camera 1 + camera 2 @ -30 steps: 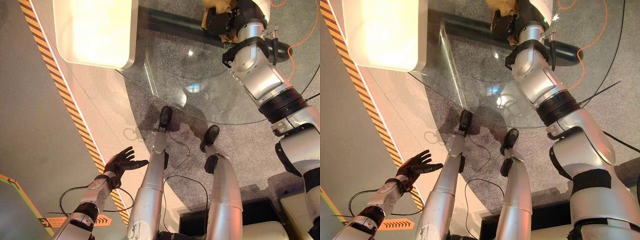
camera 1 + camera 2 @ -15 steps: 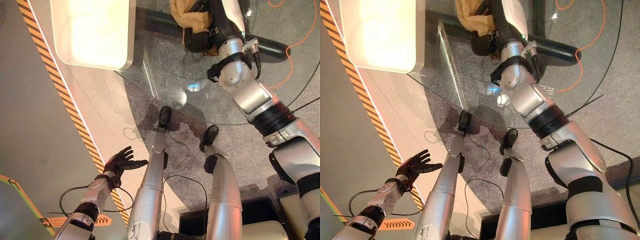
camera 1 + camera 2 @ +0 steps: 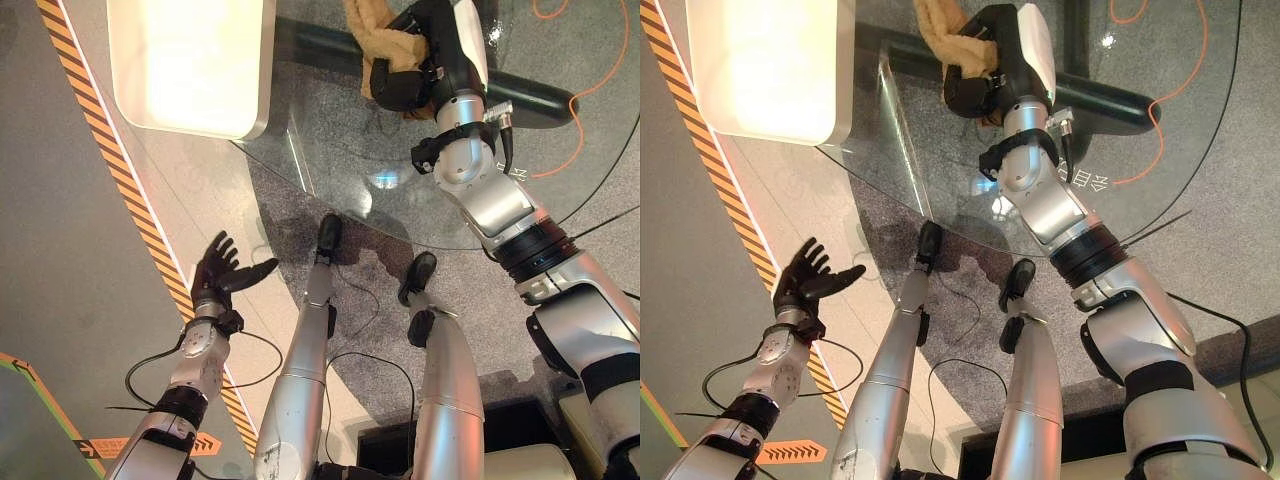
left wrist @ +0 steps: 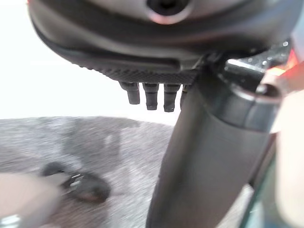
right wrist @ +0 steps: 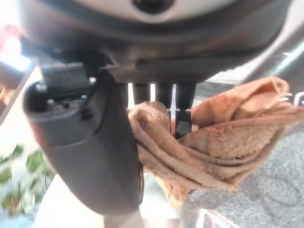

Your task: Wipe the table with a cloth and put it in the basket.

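Observation:
A tan cloth [image 3: 372, 28] lies bunched on the round glass table [image 3: 330, 170] at its far side. My right hand [image 3: 400, 85] is shut on it, and in the right wrist view the cloth [image 5: 223, 137] folds around the fingers [image 5: 183, 121]. A white rounded basket [image 3: 190, 60] stands on the table's far left part, apart from the cloth. My left hand [image 3: 220, 275] hangs open over the floor to the left of the table, fingers spread and holding nothing; its thumb [image 4: 204, 156] shows in the left wrist view.
Yellow-and-black striped tape [image 3: 110, 160] runs along the floor at the left. Under the glass lie a black bar [image 3: 320, 45] and, at the far right, an orange cable [image 3: 600, 80].
My right hand has drawn the cloth leftward and nearer across the glass. My left hand has moved forward and a little to the left, still open.

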Robot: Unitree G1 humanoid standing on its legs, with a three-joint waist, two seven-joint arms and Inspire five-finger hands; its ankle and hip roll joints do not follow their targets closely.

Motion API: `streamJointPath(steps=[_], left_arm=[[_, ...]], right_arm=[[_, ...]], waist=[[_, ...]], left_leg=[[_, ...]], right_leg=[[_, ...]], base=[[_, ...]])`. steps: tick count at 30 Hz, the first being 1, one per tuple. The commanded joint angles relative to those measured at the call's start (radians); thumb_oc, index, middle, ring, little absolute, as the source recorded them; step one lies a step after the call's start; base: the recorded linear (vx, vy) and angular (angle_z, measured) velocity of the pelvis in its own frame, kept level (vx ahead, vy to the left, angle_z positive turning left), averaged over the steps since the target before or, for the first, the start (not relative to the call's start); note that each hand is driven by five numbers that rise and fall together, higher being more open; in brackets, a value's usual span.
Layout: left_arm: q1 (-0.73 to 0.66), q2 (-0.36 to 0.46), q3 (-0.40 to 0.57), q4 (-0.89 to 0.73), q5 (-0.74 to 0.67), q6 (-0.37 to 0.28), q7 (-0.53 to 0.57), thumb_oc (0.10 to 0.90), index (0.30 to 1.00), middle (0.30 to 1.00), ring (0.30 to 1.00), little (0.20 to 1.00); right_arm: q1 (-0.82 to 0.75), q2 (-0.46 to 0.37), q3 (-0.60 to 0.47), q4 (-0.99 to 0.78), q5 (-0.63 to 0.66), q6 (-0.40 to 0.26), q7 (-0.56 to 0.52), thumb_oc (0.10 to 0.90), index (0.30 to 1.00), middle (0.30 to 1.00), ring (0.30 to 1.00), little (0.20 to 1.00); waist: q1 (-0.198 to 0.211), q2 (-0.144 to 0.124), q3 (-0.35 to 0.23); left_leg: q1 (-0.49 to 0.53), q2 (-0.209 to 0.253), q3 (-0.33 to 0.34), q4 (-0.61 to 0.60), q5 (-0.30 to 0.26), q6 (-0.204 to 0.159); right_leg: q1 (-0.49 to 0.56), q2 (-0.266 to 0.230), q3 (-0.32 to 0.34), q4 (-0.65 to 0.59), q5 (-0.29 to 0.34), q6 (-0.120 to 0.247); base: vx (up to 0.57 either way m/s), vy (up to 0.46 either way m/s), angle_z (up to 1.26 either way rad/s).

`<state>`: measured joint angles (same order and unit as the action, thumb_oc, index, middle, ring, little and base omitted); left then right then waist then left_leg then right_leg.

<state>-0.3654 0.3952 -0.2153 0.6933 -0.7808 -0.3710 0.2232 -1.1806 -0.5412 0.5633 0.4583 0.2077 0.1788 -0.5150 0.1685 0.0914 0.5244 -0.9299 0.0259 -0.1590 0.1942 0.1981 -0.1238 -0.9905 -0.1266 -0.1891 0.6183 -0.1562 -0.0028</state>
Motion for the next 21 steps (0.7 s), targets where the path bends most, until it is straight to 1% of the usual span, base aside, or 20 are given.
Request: streamJointPath(steps=[1,2,3,5,10,15,21], left_arm=[[0.014,0.034,0.087,-0.006,-0.01,-0.116,0.118,0.8,0.9,0.9,0.9,0.9],[0.013,0.039,0.101,-0.019,-0.004,-0.125,0.138,0.8,0.9,0.9,0.9,0.9],[-0.002,0.046,0.123,-0.033,0.003,-0.139,0.169,0.8,0.9,0.9,0.9,0.9],[-0.017,0.063,0.166,-0.045,0.013,-0.149,0.229,0.8,0.9,0.9,0.9,0.9],[-0.062,0.095,0.226,-0.024,0.017,-0.159,0.34,0.8,0.9,0.9,0.9,0.9],[-0.098,0.121,0.266,-0.018,0.031,-0.182,0.416,0.8,0.9,0.9,0.9,0.9],[-0.129,0.151,0.3,-0.039,0.061,-0.203,0.485,0.8,0.9,0.9,0.9,0.9]], right_arm=[[0.028,-0.013,-0.048,-0.07,0.011,-0.098,-0.07,0.1,0.3,0.3,0.3,0.2],[0.037,-0.024,-0.058,-0.082,0.015,-0.1,-0.074,0.1,0.3,0.3,0.3,0.2],[0.043,-0.039,-0.076,-0.104,0.003,-0.101,-0.082,0.1,0.3,0.3,0.3,0.2],[0.086,-0.059,-0.112,-0.151,0.002,-0.113,-0.089,0.1,0.3,0.3,0.3,0.2],[0.145,-0.068,-0.158,-0.216,0.0,-0.141,-0.095,0.1,0.3,0.3,0.3,0.2],[0.178,-0.072,-0.173,-0.247,0.0,-0.161,-0.096,0.1,0.3,0.3,0.3,0.2],[0.211,-0.07,-0.196,-0.262,-0.003,-0.186,-0.094,0.1,0.3,0.3,0.3,0.2]], waist=[[0.001,-0.017,-0.004],[-0.001,-0.019,-0.004],[-0.006,-0.02,-0.004],[-0.018,-0.027,-0.004],[-0.04,-0.04,-0.004],[-0.055,-0.049,-0.004],[-0.064,-0.055,-0.004]], left_leg=[[0.041,-0.122,0.095,0.084,-0.137,0.126],[0.044,-0.122,0.094,0.082,-0.137,0.126],[0.016,-0.121,0.097,0.078,-0.108,0.129],[0.018,-0.119,0.099,0.082,-0.112,0.13],[0.023,-0.117,0.105,0.094,-0.121,0.129],[0.036,-0.115,0.11,0.103,-0.127,0.127],[0.054,-0.116,0.108,0.109,-0.135,0.126]], right_leg=[[0.087,0.083,-0.006,-0.218,0.115,0.026],[0.088,0.085,-0.005,-0.217,0.115,0.026],[0.064,0.085,-0.015,-0.227,0.143,0.018],[0.063,0.087,-0.009,-0.222,0.141,0.02],[0.065,0.093,0.003,-0.215,0.136,0.019],[0.078,0.1,0.016,-0.215,0.132,0.018],[0.096,0.104,0.024,-0.211,0.128,0.02]], base=[[0.0,0.0,0.0],[-0.08,0.014,0.02],[-0.08,0.018,0.02],[-0.04,0.01,0.01],[0.0,0.0,0.0],[0.0,0.0,0.0],[0.0,0.0,0.0]])
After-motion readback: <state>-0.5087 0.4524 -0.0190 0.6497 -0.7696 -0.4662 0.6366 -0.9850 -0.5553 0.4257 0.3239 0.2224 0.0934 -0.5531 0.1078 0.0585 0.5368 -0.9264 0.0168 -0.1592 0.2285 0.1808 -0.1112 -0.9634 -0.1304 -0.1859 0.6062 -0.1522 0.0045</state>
